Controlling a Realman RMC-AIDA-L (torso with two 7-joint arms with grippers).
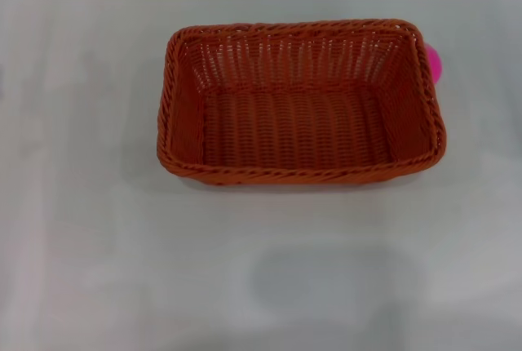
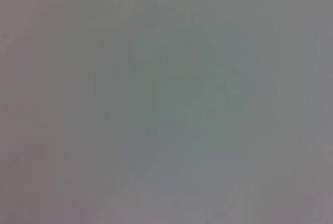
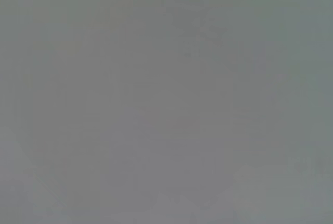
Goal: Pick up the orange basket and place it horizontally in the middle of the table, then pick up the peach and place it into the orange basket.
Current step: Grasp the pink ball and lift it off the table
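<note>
On the white tabletop (image 1: 81, 245) your head view alone shows the orange basket (image 1: 300, 102) lying lengthwise mid-table with the peach (image 1: 433, 63) outside against its far right corner, while both wrist views show only blank grey, neither claw visible.

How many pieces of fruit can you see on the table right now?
1. A small pink peach sits on the white table, just outside the large orange woven basket's far right corner, mostly hidden by its rim. The basket holds no fruit.
</note>
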